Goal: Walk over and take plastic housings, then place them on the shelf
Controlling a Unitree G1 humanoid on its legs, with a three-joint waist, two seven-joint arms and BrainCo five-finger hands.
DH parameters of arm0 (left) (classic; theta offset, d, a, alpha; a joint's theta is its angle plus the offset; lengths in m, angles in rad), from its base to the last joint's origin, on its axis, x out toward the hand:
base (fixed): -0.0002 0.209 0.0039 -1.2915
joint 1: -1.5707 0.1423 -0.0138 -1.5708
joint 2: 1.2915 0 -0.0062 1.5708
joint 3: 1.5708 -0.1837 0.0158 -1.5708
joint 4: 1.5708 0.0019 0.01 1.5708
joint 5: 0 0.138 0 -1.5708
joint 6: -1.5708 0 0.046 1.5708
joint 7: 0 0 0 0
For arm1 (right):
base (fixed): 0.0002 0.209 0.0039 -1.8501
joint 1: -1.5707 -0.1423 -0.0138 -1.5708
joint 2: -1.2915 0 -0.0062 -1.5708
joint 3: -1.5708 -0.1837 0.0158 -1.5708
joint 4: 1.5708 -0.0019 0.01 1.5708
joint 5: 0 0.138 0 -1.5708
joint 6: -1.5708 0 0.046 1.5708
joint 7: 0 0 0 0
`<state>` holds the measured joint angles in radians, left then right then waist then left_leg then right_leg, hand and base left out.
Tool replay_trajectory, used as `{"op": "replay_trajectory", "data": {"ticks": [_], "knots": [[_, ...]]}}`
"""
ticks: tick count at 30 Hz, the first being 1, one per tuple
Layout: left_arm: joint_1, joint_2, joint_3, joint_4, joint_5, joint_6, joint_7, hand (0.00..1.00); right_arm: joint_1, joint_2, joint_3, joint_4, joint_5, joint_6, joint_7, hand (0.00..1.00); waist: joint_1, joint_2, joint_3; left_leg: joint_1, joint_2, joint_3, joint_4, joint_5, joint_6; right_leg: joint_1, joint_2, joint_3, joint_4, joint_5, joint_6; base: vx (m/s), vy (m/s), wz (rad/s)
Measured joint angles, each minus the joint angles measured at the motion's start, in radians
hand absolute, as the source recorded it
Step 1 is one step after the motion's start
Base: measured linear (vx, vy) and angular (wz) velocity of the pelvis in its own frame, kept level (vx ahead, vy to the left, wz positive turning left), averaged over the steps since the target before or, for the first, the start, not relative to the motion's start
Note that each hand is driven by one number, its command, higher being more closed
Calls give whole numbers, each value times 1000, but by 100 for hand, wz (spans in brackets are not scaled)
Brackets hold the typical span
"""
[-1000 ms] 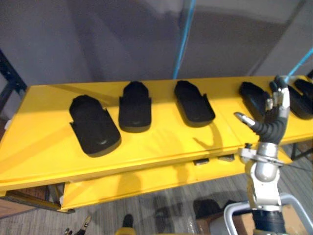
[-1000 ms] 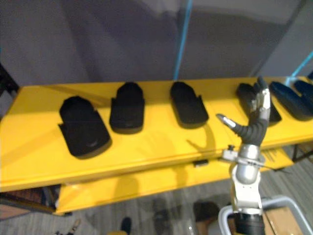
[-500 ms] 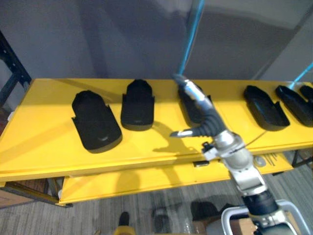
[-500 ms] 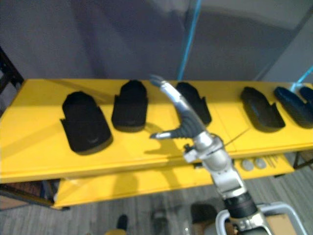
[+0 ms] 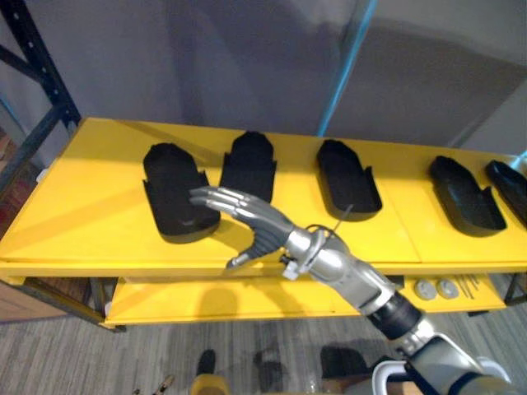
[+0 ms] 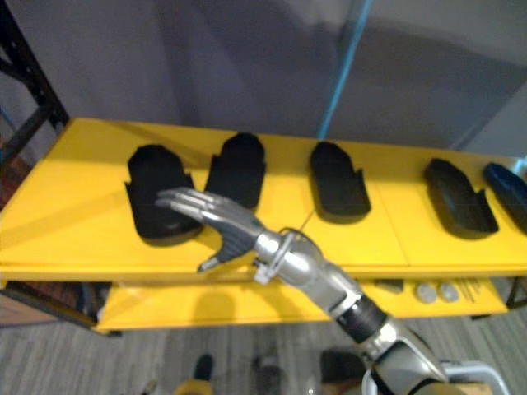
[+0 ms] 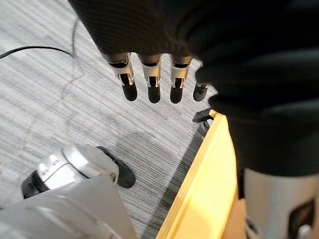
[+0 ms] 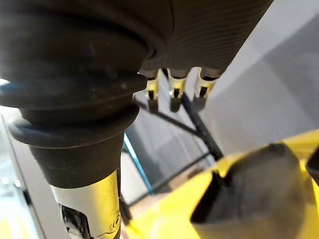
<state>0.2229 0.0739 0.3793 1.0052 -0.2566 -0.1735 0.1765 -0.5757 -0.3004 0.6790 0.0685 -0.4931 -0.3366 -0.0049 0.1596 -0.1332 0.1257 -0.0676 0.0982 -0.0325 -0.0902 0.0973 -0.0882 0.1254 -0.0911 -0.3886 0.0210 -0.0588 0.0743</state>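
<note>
Several black plastic housings lie in a row on the yellow table (image 5: 74, 230): the leftmost housing (image 5: 175, 193), a second housing (image 5: 249, 167), a third housing (image 5: 348, 175) and a fourth housing (image 5: 467, 196). My right hand (image 5: 263, 232) hovers over the table's front, open, fingers straight and pointing at the leftmost housing, just short of it and holding nothing. In the right wrist view a housing (image 8: 259, 194) shows past the straight fingers (image 8: 172, 94). My left hand (image 7: 149, 79) hangs open over the grey floor beside a yellow edge (image 7: 209, 189).
A lower yellow shelf (image 5: 206, 300) sits under the table, with small round parts (image 5: 436, 289) at its right. A dark rack upright (image 5: 37, 82) stands at the left. A blue pole (image 5: 350, 58) rises behind the table. Another housing (image 5: 512, 183) lies at the far right.
My right hand has swung left and down, from over the third housing to beside the leftmost one. The whole picture has shifted, so the camera has moved too.
</note>
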Motion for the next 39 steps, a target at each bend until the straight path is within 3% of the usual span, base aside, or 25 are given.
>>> {"op": "replay_trajectory", "data": {"ticks": [2,8,13,17,27,39], "knots": [[-7,0,-1,0,0,0,4,0,-22,14,24,24,-28,13,-25,0,1,-6,11,-4,1,-16,0,4,-3,4,3,-14,0,-1,-2,6,-18,20],[-35,0,-10,-3,-1,0,8,0,-107,102,53,213,-172,106,-140,0,51,-7,31,-19,4,-50,0,7,-7,11,10,-27,-1,-5,-9,9,-15,17],[-36,0,-10,-6,-2,1,17,0,-183,140,50,312,-236,132,-192,0,75,-13,51,-26,-1,-70,0,7,-7,13,15,-29,-2,-6,-9,10,1,13],[-36,1,-11,-22,-1,2,17,0,-229,149,47,386,-269,178,-196,0,89,-23,57,-39,1,-75,0,8,-7,18,19,-50,-5,-6,-10,23,-11,19],[-37,19,-49,-53,-1,7,18,0,-297,152,20,432,-318,228,-184,0,108,-31,69,-37,12,-80,0,9,-5,29,19,-45,20,-6,-10,40,3,11],[-43,26,-88,-83,-9,12,46,0,-348,153,20,535,-359,253,-148,0,133,-30,71,-36,15,-73,0,14,-9,31,20,-42,20,-6,-10,9,0,1]]}}
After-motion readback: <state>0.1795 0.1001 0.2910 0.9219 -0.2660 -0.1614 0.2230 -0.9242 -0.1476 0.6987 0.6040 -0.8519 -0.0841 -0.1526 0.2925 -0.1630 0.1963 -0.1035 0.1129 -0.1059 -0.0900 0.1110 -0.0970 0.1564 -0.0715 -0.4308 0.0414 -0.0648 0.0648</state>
